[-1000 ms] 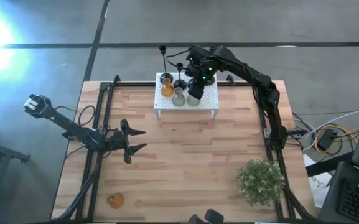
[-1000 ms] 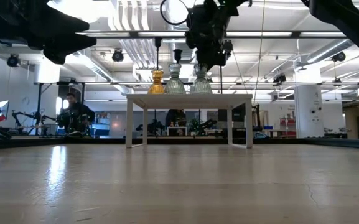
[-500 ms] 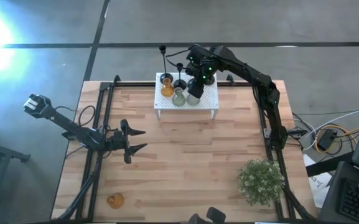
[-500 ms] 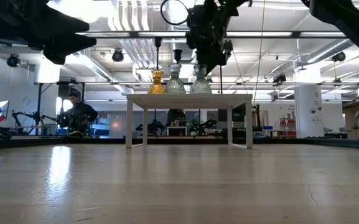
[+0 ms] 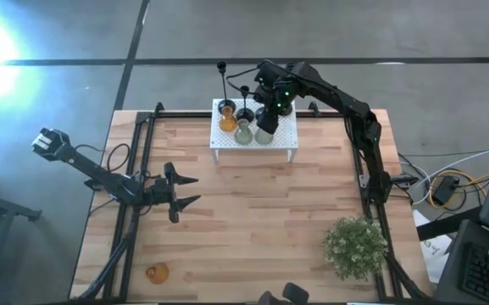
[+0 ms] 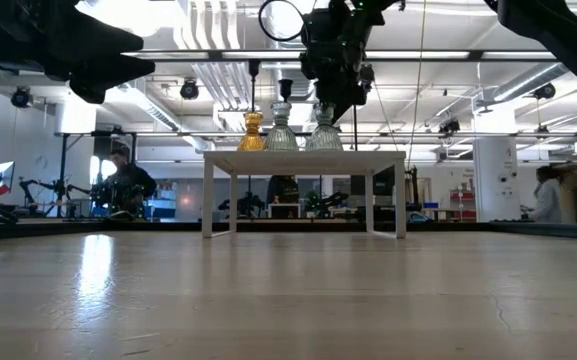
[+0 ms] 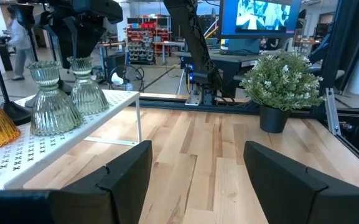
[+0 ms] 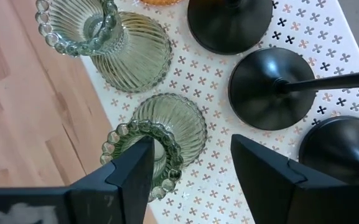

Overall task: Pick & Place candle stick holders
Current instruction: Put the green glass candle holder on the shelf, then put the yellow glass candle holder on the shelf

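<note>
The green glass holder [image 8: 160,134] stands on the white rack [image 5: 286,134] under your right gripper [image 8: 191,158], jaws apart around its rim, so lift straight up without nudging it.

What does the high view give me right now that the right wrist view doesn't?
Only the high view shows the left end effector, open over the bare wood, the stray amber holder near the table's front-left corner, and the plant.

Only the right wrist view shows the right end effector open, one finger over the rim of a pale green holder standing on the rack, and three black round bases beside it.

Both show the white perforated rack and the second pale green holder.
</note>
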Robot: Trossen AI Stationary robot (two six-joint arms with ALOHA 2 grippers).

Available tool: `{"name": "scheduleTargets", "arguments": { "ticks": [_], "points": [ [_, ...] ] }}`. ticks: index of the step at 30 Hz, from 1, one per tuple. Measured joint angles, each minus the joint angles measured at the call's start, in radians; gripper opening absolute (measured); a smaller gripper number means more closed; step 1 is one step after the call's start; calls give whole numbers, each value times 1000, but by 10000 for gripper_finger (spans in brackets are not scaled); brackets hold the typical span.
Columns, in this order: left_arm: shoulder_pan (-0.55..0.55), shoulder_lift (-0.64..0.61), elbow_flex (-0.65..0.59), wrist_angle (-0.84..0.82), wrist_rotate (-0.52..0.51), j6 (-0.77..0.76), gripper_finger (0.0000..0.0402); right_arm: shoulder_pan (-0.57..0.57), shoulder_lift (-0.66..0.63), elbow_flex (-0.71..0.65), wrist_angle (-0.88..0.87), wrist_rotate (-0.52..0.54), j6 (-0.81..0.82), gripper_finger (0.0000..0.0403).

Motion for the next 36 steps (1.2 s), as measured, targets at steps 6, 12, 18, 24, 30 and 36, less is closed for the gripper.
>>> {"name": "scheduleTargets", "arguments": {
  "ticks": [6,12,18,24,30,36],
  "points": [
    [0,0,0,-1,0,0,259,-1,-13,4,-1,3,4,210],
    [0,0,0,-2,0,0,259,-1,-26,50,-1,3,8,210],
    [0,0,0,-5,0,0,259,-1,-43,72,-9,2,21,210],
    [0,0,0,-23,0,-10,259,0,-103,72,-94,-11,64,210],
    [0,0,0,-24,-1,-11,259,40,-226,53,-143,-181,93,209],
    [0,0,0,-23,-1,-12,259,132,-390,-2,-139,-164,97,175]
  ]
}}
